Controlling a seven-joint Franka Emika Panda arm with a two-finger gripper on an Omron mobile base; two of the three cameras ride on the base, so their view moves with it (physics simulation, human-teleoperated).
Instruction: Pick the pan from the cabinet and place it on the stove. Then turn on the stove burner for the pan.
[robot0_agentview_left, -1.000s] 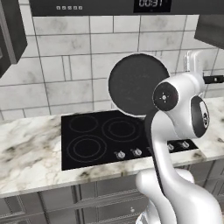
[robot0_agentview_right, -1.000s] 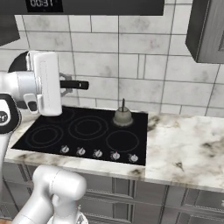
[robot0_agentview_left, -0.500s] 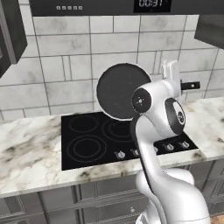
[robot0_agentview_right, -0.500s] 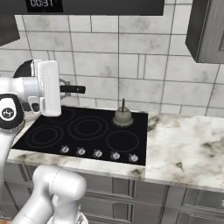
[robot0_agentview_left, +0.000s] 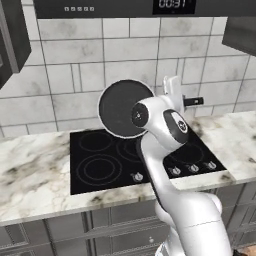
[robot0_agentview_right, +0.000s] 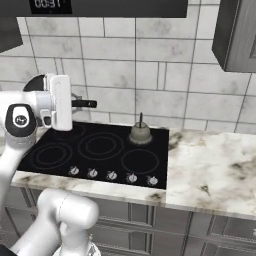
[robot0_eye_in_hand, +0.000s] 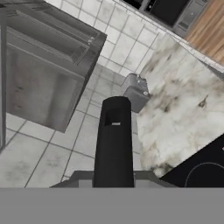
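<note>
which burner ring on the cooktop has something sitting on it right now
The back right ring, nearest the marble counter: the small grey kettle stands on it. The other rings on the stove are bare, and the pan is held in the air.

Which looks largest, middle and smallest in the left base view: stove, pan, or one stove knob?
1. stove, the widest thing.
2. pan, a round disc held up above the stove; it is nearer the camera, so it may look bigger than it is.
3. stove knob, tiny.

Raised arm, gripper (robot0_agentview_left: 181, 101) clamped shut
</note>
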